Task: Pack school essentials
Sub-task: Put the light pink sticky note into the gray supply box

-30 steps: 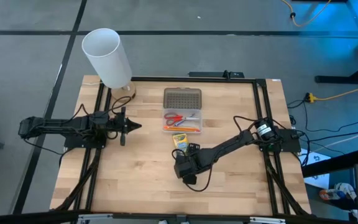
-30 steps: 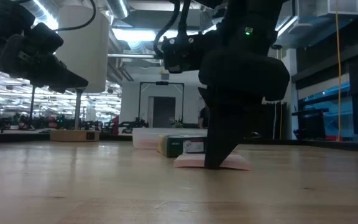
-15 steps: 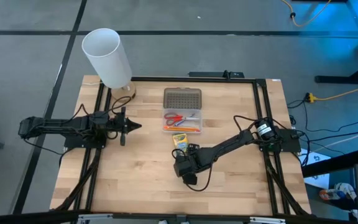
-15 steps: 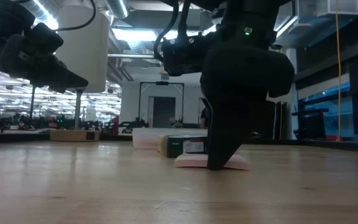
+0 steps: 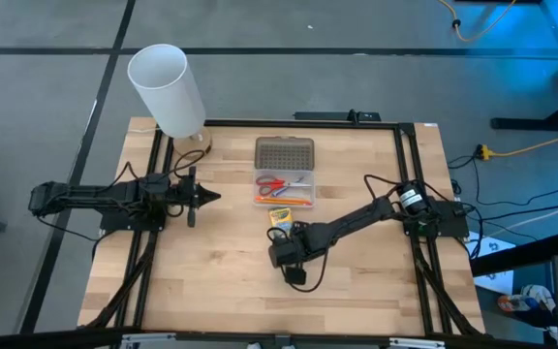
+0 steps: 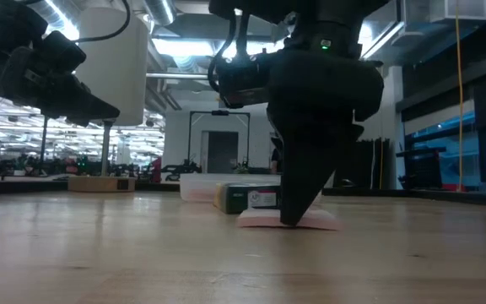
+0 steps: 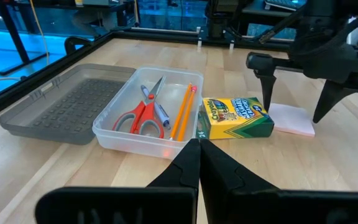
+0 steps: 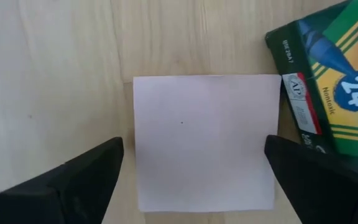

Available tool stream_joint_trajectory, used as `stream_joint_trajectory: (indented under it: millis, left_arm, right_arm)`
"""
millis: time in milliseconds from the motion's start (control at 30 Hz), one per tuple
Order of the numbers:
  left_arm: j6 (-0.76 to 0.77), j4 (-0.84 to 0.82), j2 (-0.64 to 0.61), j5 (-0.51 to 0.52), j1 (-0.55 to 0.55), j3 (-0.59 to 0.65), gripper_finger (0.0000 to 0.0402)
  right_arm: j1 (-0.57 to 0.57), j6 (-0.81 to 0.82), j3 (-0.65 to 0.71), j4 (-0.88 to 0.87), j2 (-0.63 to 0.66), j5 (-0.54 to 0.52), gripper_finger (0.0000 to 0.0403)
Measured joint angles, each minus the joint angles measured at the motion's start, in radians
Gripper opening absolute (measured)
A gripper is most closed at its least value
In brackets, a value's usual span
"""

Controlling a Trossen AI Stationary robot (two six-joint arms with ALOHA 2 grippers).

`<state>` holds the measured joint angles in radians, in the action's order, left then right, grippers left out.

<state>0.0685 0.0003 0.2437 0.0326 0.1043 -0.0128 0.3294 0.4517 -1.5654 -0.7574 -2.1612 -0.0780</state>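
Observation:
The pale pink sticky-note pad (image 8: 207,140) lies flat on the table beside the green-and-yellow crayon box (image 8: 331,87). My right gripper (image 8: 194,149) points down over the pad, open, with one finger on either side of it; whether the tips touch it I cannot tell. Red-handled scissors (image 7: 140,115), blue pen (image 7: 157,111) and orange pencil (image 7: 184,112) lie in the clear case (image 5: 284,189). My left gripper (image 5: 211,198) hovers shut above the table's left part, pointing at the case.
The case's grey dotted lid (image 5: 284,152) lies open on the table at the case's far side. A tall white cylinder (image 5: 168,89) stands at the far left corner. Bare wood stretches along the near edge and on the left (image 5: 201,281).
My right gripper has stayed in place above the pad but its wrist has tipped a little; the pad and the crayon box have stayed in place.

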Motion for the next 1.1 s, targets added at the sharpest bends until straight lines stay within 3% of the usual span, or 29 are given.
stream_joint_trajectory:
  millis: [633, 933, 1100]
  left_arm:
    - [0.0, 0.0, 0.0, 0.0, 0.0, 0.0, 0.0]
    - [0.0, 0.0, 0.0, 0.0, 0.0, 0.0, 0.0]
    - [0.0, 0.0, 0.0, 0.0, 0.0, 0.0, 0.0]
  right_arm:
    - [-0.006, 0.007, 0.107, 0.124, 0.008, -0.031, 0.0398]
    - [-0.006, -0.015, 0.111, 0.129, 0.008, -0.1, 0.0397]
    - [-0.006, -0.01, 0.111, 0.129, 0.008, -0.122, 0.0372]
